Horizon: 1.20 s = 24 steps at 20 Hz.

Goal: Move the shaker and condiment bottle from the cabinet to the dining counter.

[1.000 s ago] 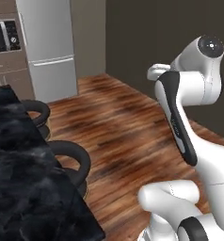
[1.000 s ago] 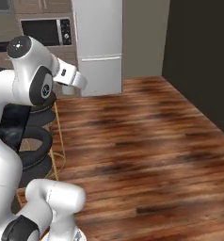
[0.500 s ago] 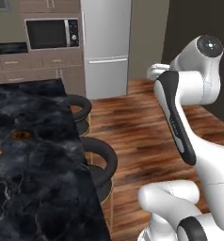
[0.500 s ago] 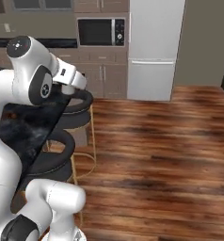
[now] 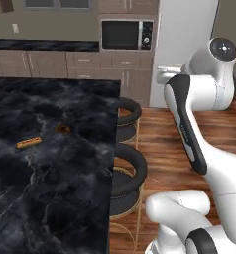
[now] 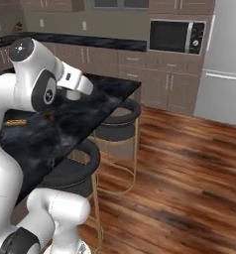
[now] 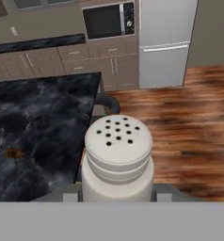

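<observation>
Standing upright between the finger tips, the shaker is held by the gripper, its rounded, perforated top seen close in the hand view. The dining counter is spread to the left of the arm, with two black bar stools tucked at its edge. A microwave and a fridge are seen along the far wall.

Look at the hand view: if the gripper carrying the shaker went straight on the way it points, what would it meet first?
Probably the stool beside the dining counter, just past the shaker; depth is unclear, so it might instead reach the wood floor.
</observation>
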### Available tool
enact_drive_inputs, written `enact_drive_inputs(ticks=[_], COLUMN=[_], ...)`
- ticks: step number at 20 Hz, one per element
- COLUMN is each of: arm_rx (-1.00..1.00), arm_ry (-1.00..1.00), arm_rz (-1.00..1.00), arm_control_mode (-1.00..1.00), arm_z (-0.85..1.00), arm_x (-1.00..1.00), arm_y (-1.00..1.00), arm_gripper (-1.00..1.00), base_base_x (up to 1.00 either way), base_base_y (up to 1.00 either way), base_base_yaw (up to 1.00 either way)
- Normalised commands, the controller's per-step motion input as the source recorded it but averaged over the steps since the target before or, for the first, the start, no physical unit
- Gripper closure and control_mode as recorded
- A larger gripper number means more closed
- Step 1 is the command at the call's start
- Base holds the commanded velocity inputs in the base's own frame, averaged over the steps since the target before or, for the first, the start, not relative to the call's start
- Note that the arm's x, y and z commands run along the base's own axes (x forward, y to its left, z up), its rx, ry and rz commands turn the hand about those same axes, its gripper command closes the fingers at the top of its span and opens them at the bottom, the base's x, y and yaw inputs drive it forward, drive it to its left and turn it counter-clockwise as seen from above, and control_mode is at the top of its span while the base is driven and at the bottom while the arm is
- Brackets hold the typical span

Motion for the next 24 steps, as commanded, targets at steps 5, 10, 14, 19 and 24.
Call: enact_drive_inputs(ticks=[5,10,14,19,24], arm_rx=[0.0,0.0,0.0,0.0,0.0], arm_ry=[0.0,0.0,0.0,0.0,0.0], arm_rz=[0.0,0.0,0.0,0.0,0.0], arm_control_mode=[1.0,1.0,1.0,1.0,1.0], arm_z=[0.0,0.0,0.0,0.0,0.0], arm_x=[0.0,0.0,0.0,0.0,0.0], arm_y=[0.0,0.0,0.0,0.0,0.0], arm_gripper=[1.0,1.0,1.0,1.0,1.0], base_base_x=[0.24,0.38,0.53,0.55,0.43], base_base_y=[-0.24,-0.27,-0.21,-0.21,-0.13], base_base_yaw=[0.61,0.43,0.4,0.34,0.24])
